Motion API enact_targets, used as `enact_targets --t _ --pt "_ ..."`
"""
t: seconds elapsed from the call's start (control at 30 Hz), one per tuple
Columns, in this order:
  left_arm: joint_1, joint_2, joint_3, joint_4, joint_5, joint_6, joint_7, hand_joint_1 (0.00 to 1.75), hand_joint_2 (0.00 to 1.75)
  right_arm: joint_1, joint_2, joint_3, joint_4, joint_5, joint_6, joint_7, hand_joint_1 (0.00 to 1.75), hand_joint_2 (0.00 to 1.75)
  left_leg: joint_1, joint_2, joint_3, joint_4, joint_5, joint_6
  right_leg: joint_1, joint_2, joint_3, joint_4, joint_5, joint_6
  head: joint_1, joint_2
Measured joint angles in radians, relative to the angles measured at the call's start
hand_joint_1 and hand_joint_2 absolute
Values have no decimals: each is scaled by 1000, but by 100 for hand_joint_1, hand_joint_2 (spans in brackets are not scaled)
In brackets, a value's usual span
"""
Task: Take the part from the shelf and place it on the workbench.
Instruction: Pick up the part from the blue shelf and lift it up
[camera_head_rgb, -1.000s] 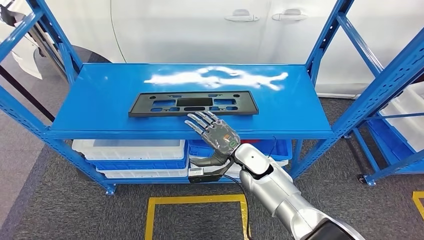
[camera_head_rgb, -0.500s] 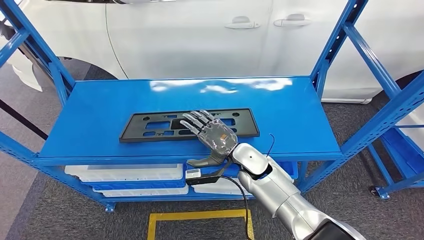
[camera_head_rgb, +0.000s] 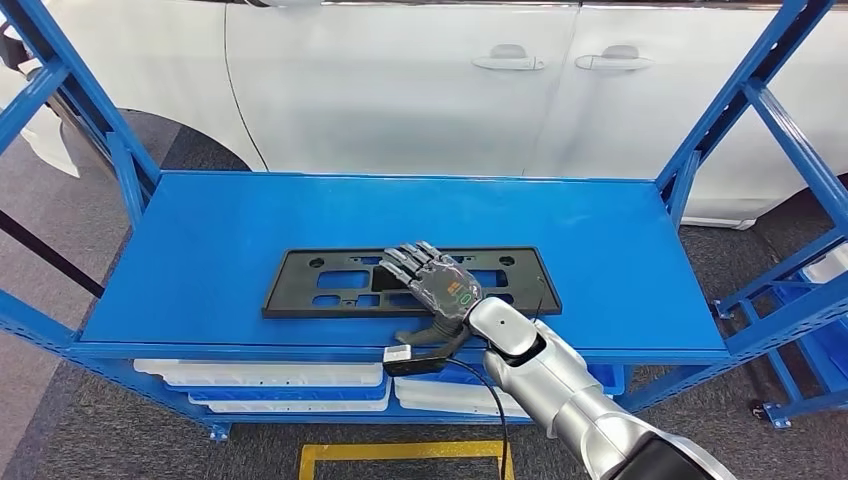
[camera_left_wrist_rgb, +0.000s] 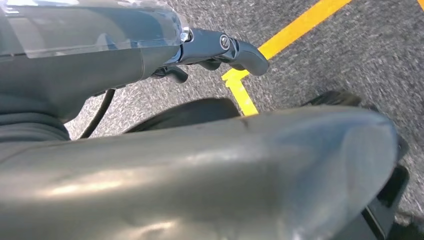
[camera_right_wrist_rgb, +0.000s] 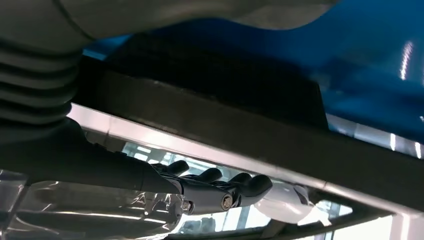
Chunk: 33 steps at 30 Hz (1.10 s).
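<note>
Black plastic part (camera_head_rgb: 411, 281) lies flat on the blue shelf (camera_head_rgb: 200, 250), nearer its front edge than the white car (camera_head_rgb: 400, 80) behind it. My right hand (camera_head_rgb: 432, 285) lies over the part's middle, fingers stretched forward and spread across the top, thumb below at the near edge; I cannot tell whether it grips. White bins (camera_head_rgb: 260, 375) sit under the shelf. My left hand (camera_left_wrist_rgb: 220, 50) hangs over grey floor, fingers open, holding nothing.

Silver right arm (camera_head_rgb: 560, 385), black cable, clear-backed dark-fingered robot hand (camera_head_rgb: 435, 285).
</note>
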Motion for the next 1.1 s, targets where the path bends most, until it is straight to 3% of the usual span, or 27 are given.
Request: enact_targets --t 0.03,0.1,0.2,0.27,0.37,0.43,0.47,0.53,0.57,0.63,0.7,0.77,0.83,0.9,0.93,0.97,1.0,1.1 --pt "0 -1 0 0 -1 0 0 0 0 -8 1 5 31 18 -6 15 0 175 -1 -1 8 0 -7 -1 3 -2 19 -71 53 -8 0 0" --pt "-1 -4 0 0 -2 0 1 0 0 -27 4 16 83 43 -16 36 0 175 -5 -1 17 0 -17 -7 11 -5 49 -176 109 -22 0 0" --pt "-2 -5 0 0 -2 0 2 0 0 -52 12 25 126 52 -25 47 0 175 -7 1 22 10 -17 -25 14 -4 64 -205 117 -37 1 0" --pt "-2 -5 0 0 -2 0 2 0 0 -65 18 30 144 54 -25 48 0 175 -6 3 18 40 -36 -36 8 -5 81 -214 120 -45 1 0" --pt "-2 -5 0 0 -2 0 2 0 0 -81 25 37 166 66 -20 60 0 175 1 5 -56 201 -132 -53 6 -7 90 -219 119 -52 1 0" --pt "0 -3 0 0 -2 1 2 0 0 -89 28 45 180 90 -14 81 0 175 6 5 -97 282 -161 -58 5 -6 91 -219 119 -52 1 0" --pt "1 -3 0 0 -2 1 1 0 0 -94 29 50 188 106 -11 96 0 175 9 6 -91 268 -146 -60 4 -5 92 -218 118 -52 1 0" --pt "-1 -1 0 0 -2 2 0 0 0 -108 33 62 204 140 -4 123 0 175 13 6 -26 134 -77 -62 3 -2 95 -216 117 -47 1 0" --pt "-3 -1 0 0 -2 2 -1 0 0 -114 34 68 211 153 -1 133 0 175 12 7 6 66 -55 -60 3 -2 96 -213 116 -43 1 0" --pt "-5 -1 0 0 -2 3 -2 0 0 -127 35 76 223 166 1 145 0 175 9 7 37 -2 -48 -47 6 -1 95 -210 114 -30 1 0" --pt "-3 0 0 0 -2 3 -3 0 0 -134 36 80 232 171 4 149 0 175 7 7 38 -3 -42 -31 7 -1 96 -210 112 -16 1 0" --pt "-3 0 0 0 -1 5 -4 0 0 -141 35 88 242 181 17 170 80 175 11 10 41 -10 -20 -17 6 -2 90 -188 95 -6 1 0" --pt "-6 -1 0 0 3 7 -9 0 0 -152 35 101 258 193 38 215 168 175 12 13 38 -14 -11 -8 3 -3 47 -92 33 2 1 0" --pt "-4 0 0 0 8 8 -14 0 0 -159 35 114 277 198 47 259 175 175 10 14 30 -14 -8 -3 2 -4 -17 45 -34 7 1 0" --pt "-2 0 0 0 10 8 -17 0 0 -161 35 117 284 198 46 274 175 175 8 14 27 -13 -7 -2 2 -4 -34 85 -45 7 1 0" --pt "0 0 0 0 12 8 -19 0 0 -162 35 119 289 198 42 282 175 175 7 13 26 -12 -7 -2 2 -4 -32 84 -35 6 1 0" --pt "1 0 0 0 13 8 -21 0 0 -164 35 120 293 198 34 286 175 175 5 12 25 -11 -7 -2 2 -4 -9 42 -8 2 1 0" --pt "1 -2 0 0 15 10 -24 0 0 -166 35 118 296 179 -11 264 175 175 -3 11 24 -8 -7 -7 10 -5 94 -162 77 -19 1 0"
